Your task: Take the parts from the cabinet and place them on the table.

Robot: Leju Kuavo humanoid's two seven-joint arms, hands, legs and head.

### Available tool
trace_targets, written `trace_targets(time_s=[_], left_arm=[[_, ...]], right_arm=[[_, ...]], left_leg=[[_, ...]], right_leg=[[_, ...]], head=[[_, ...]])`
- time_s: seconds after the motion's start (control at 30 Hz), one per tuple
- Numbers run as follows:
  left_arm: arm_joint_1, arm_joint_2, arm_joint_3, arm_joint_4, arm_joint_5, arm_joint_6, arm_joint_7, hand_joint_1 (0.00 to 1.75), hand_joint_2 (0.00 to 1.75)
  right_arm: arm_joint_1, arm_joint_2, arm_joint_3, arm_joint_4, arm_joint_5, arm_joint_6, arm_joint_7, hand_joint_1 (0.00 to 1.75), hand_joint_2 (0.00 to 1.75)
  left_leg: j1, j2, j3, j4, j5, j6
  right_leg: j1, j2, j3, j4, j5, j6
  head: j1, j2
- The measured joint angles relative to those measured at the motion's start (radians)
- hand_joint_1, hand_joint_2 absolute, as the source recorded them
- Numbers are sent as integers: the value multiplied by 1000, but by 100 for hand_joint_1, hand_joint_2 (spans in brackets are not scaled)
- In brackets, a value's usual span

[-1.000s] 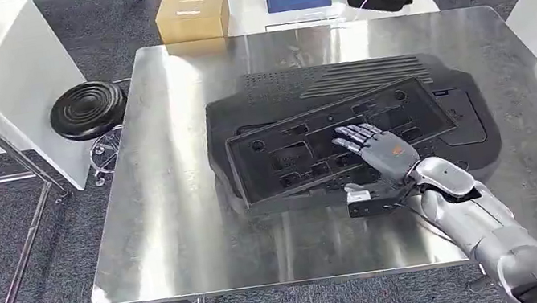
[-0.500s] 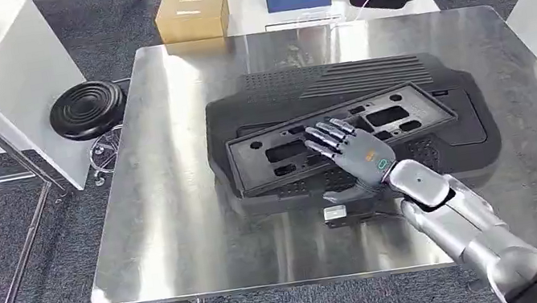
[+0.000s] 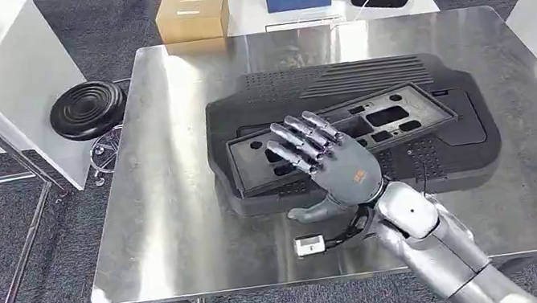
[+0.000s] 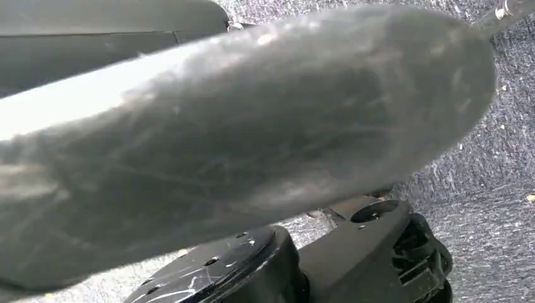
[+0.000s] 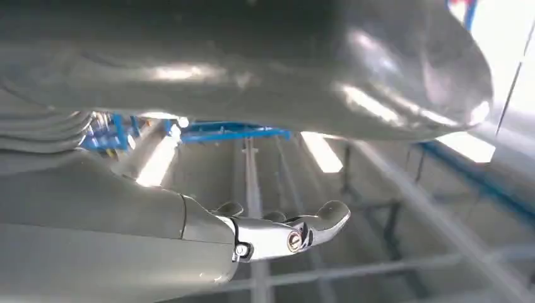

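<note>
Head view: right robot hand point(image 3: 332, 159) is hovering spread and empty over the parts point(image 3: 343, 130) lying on the table point(image 3: 170, 216); placing looks done, next fetching more.

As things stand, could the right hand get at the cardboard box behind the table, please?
Probably not. The right hand hovers open over the black parts mid-table, while the cardboard box sits on another surface beyond the steel table's far edge.
</note>
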Motion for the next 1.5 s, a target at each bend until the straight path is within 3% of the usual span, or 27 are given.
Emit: trace_targets(time_s=[0.03,0.1,0.17,0.23,0.37,0.47,0.63,0.8,1.23,1.5], left_arm=[[0,0,4,0,0,2,-2,0,0],[2,-2,11,0,9,3,-11,0,0],[4,-2,18,0,15,11,-21,0,0],[7,-2,31,0,20,14,-26,0,0],[11,-4,45,0,27,20,-29,0,0],[13,-6,60,0,29,22,-41,0,0],[13,-9,79,0,41,24,-49,0,0],[15,-11,100,0,53,29,-51,0,0],[16,-12,134,0,63,14,-63,0,0],[17,-12,141,0,63,13,-66,0,0]], right_arm=[[13,10,-5,-26,-90,1,-21,0,0],[44,32,-10,-96,-404,55,-90,0,0],[89,60,-22,-182,-728,178,-166,0,0],[140,91,-44,-261,-956,306,-215,0,0],[231,144,-102,-390,-1236,534,-233,0,0],[291,174,-146,-448,-1364,657,-228,0,0],[368,211,-189,-497,-1514,772,-190,0,0],[443,234,-217,-542,-1592,830,-174,0,0],[559,266,-302,-629,-1651,863,-175,0,0],[578,287,-346,-637,-1661,864,-168,0,0]], left_leg=[[0,0,0,0,0,0],[0,0,0,0,0,0],[0,0,0,0,0,0],[0,0,0,0,0,0],[0,-1,0,0,-2,-1],[0,-1,0,0,-3,-2],[0,-1,0,0,-3,-2],[0,-1,0,0,-4,-2],[-1,-1,0,0,-5,-2],[-10,-1,0,2,-9,6]], right_leg=[[0,0,0,0,0,0],[0,0,0,0,0,0],[0,0,0,0,0,0],[0,0,-1,0,0,0],[0,0,-11,0,-3,1],[0,0,-11,0,-4,0],[0,0,-11,0,-4,0],[0,0,-11,0,-4,1],[-1,0,-10,-1,-4,1],[-10,0,0,-1,-5,6]], head=[[0,0],[1,0],[1,0],[0,0],[1,0],[1,0],[0,0],[1,0],[1,0],[0,0]])
